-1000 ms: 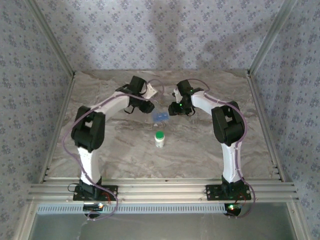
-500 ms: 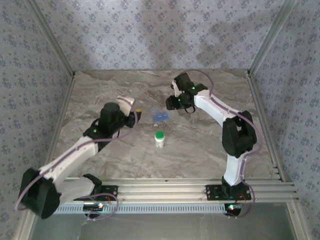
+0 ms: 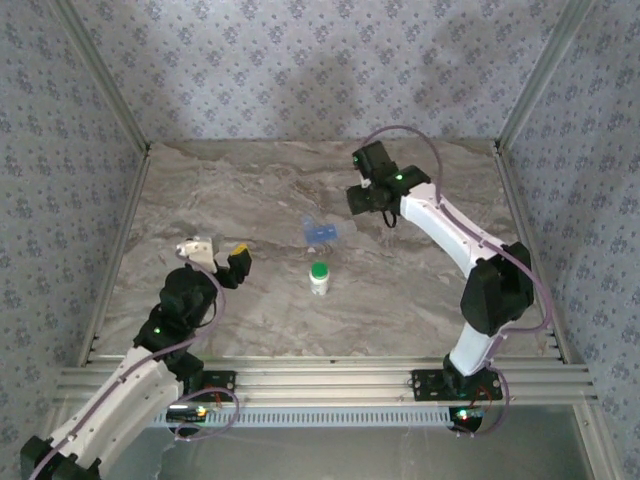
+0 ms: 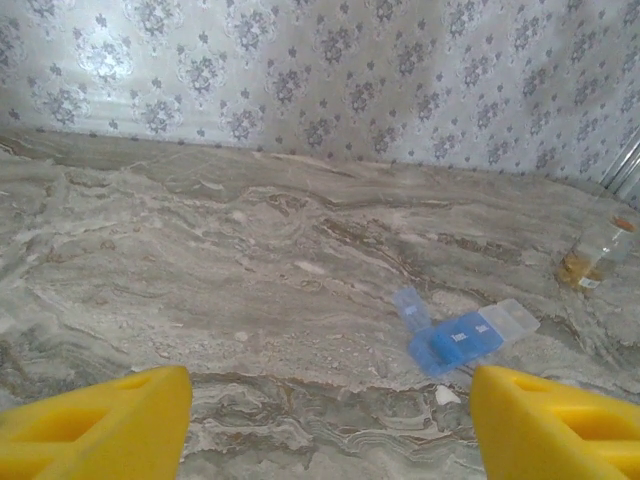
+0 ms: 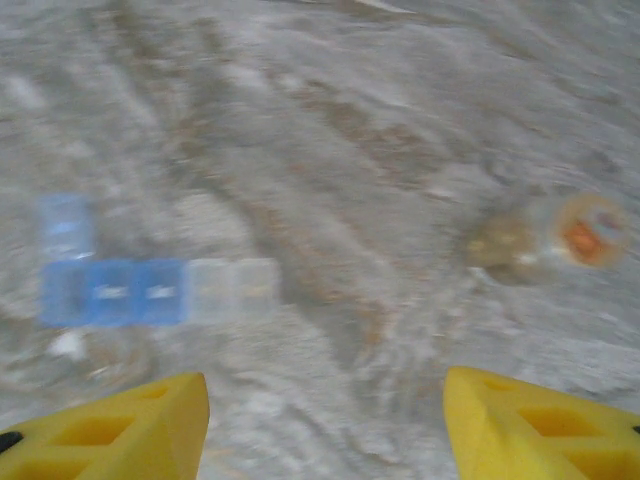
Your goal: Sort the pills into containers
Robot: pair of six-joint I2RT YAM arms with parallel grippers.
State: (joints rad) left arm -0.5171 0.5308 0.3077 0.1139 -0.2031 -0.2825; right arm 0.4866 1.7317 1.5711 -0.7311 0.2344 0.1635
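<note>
Nearest the arm bases, the left gripper (image 3: pixel 218 252) hung over the front left of the marble table (image 3: pixel 420 290), its yellow fingers (image 4: pixel 100 420) spread wide with nothing between them. Further in, near the middle of the table, a white bottle (image 3: pixel 319 278) with a green cap stood upright. Just beyond it lay the blue pill box (image 3: pixel 320 232), one blue flap standing out from its row of compartments, and a small white speck (image 4: pixel 445 397) lay on the table just in front of it. Farthest back, the right gripper (image 5: pixel 326 400) was over the table beyond the box, jaws apart and empty. Its view was blurred, but what looked like a small clear vial (image 5: pixel 545 235) with something orange in it sat apart from the box, on its right
</note>
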